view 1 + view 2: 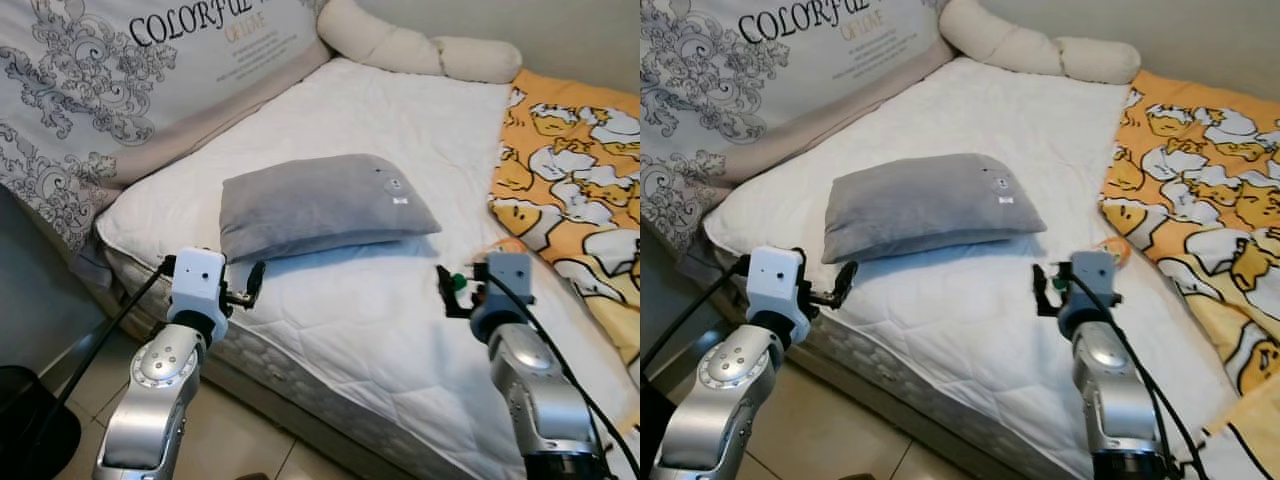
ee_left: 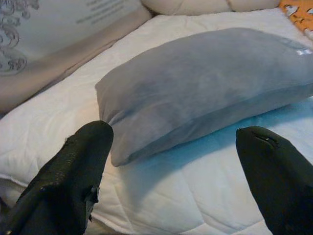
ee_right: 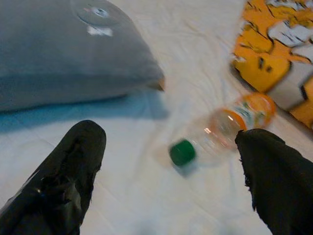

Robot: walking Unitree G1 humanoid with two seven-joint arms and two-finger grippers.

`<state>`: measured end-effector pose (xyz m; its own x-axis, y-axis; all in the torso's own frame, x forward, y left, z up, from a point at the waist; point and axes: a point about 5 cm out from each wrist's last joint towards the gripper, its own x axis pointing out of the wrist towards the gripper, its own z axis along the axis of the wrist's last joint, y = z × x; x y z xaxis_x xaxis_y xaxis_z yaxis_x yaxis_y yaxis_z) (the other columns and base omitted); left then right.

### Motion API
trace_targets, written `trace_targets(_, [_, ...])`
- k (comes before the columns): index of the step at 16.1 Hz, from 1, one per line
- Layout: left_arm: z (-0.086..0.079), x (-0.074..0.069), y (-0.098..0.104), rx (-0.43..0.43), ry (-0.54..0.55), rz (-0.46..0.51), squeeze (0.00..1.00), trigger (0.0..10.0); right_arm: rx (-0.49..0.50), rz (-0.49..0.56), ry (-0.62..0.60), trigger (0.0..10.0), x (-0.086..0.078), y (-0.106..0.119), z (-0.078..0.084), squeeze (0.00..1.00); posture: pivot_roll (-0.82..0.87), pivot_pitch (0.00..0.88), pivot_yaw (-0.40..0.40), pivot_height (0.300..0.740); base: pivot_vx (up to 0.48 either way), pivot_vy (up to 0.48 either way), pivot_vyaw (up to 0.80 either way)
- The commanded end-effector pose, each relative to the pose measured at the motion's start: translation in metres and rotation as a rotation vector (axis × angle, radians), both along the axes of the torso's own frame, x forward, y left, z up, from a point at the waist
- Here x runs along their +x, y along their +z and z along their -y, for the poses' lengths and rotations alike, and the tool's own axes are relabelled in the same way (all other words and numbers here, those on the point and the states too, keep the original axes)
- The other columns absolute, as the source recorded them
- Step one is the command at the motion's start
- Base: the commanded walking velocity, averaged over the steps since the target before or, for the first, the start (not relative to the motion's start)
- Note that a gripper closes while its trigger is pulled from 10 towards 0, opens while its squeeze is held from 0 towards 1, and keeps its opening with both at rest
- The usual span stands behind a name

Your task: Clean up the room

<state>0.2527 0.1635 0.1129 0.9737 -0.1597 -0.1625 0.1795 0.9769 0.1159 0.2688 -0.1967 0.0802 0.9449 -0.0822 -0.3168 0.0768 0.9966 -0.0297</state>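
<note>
A clear plastic bottle [image 3: 220, 129] with a green cap and an orange label is seen lying on its side on the white mattress [image 1: 370, 310], near the bed's front edge and just beside the hem of the yellow cartoon-print blanket [image 1: 575, 215] that is spread along the right side. As an empty-looking container left on a bed, it is judged the likely thing to be cleared away. The right gripper [image 3: 168, 171] is held low over the mattress with its fingers spread wide and the bottle framed between them but not touched — a stance that is judged to be a line-up for a grasp. Toward the middle of the front edge a grey pillow [image 1: 320, 205] is laid flat, its near corner close to the left gripper [image 2: 173, 171], whose fingers are likewise parted and empty, pointed at that corner over the front left part of the bed. Beyond it, a large printed cushion [image 1: 130, 70] is propped along the left edge and a cream bolster [image 1: 410, 45] is laid across the far edge — both placed as a bed is normally dressed, so they are judged to need no moving.
</note>
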Motion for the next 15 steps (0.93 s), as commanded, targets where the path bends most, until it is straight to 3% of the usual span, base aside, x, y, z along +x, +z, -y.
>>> trace_targets(1, [0.002,-0.001,0.003,0.014,-0.024,-0.002,0.0,10.0,0.012,0.017,-0.022,10.0,0.001,0.006,0.003,1.0,-0.07,0.0,0.028,0.74,0.0,0.0,0.0])
trace_targets(3, [0.005,-0.001,0.003,0.025,-0.067,-0.004,0.0,10.0,0.001,0.01,-0.038,10.0,0.005,0.005,0.004,1.0,-0.07,0.0,0.029,0.74,0.0,0.0,0.0])
trace_targets(7, [0.013,0.006,0.01,0.071,-0.3,-0.03,0.0,10.0,-0.042,-0.046,-0.083,10.0,0.044,0.008,0.011,1.0,-0.05,0.0,0.053,0.74,0.0,0.0,0.0])
trace_targets(9, [0.014,0.008,0.016,0.066,-0.381,-0.042,0.0,10.0,-0.019,-0.057,-0.167,10.0,0.065,0.013,0.026,1.0,-0.03,0.0,0.037,0.74,0.0,0.0,0.0])
trace_targets(11, [0.015,0.011,0.024,0.064,-0.411,-0.027,0.0,10.0,0.004,-0.072,-0.219,10.0,0.081,0.02,0.035,1.0,0.02,0.0,0.018,0.74,0.0,0.0,0.0])
trace_targets(15, [0.013,-0.001,0.028,0.102,-0.48,-0.064,0.0,10.0,0.068,-0.106,-0.272,10.0,0.099,0.025,0.034,1.0,0.08,0.0,0.032,0.74,0.0,0.0,0.0])
